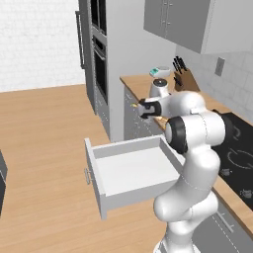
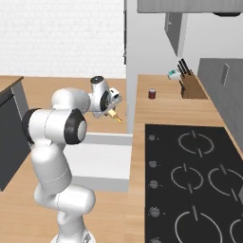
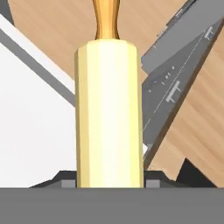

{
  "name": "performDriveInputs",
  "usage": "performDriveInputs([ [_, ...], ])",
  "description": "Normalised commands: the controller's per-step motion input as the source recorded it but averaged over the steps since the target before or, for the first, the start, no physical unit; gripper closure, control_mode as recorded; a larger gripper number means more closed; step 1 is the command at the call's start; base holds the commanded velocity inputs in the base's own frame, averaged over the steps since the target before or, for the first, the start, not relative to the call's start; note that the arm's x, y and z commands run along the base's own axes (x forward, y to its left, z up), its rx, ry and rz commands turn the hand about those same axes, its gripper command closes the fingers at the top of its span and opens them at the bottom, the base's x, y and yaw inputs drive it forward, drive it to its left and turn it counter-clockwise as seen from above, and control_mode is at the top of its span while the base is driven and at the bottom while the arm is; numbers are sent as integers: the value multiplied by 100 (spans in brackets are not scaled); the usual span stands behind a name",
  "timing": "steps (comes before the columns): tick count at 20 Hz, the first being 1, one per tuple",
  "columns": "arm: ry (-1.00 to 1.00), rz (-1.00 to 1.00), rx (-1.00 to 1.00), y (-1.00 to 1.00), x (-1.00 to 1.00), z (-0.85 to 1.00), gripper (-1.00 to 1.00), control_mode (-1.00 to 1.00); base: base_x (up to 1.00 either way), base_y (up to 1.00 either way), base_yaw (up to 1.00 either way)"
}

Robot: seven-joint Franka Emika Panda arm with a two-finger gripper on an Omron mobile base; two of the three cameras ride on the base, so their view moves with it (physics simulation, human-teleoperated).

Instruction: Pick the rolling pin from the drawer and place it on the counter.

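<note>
The rolling pin (image 3: 109, 105) is sitting pinched between the jaws of the gripper (image 2: 113, 105), hanging in the air beside the open drawer (image 1: 129, 173), just beside the edge of the wooden surface (image 2: 163, 107), near a knife block (image 2: 192, 85)

Rolling pin (image 3: 109, 113): pale-yellow faceted barrel, running up the middle from the bottom edge.
Handle knob (image 3: 105, 19): orange-brown, at the barrel's far end, reaching the top edge.
Gripper (image 3: 109, 181): dark finger bases on either side of the barrel's near end.
Drawer (image 3: 30, 122): white inside, to the left behind the pin.
Cabinet fronts (image 3: 183, 74): grey, tilted, on the right, with a small bar handle (image 3: 174, 92).
Floor (image 3: 57, 30): light wood.
</note>
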Motion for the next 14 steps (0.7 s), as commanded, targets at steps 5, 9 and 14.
performDriveInputs([
  [5,-9,-14,-1,-86,52,-1,100,-100,0,0,0],
  [9,-13,-11,9,-100,62,-33,100,-100,0,0,0],
  [14,-12,-5,11,-73,46,-32,100,-100,0,0,0],
])
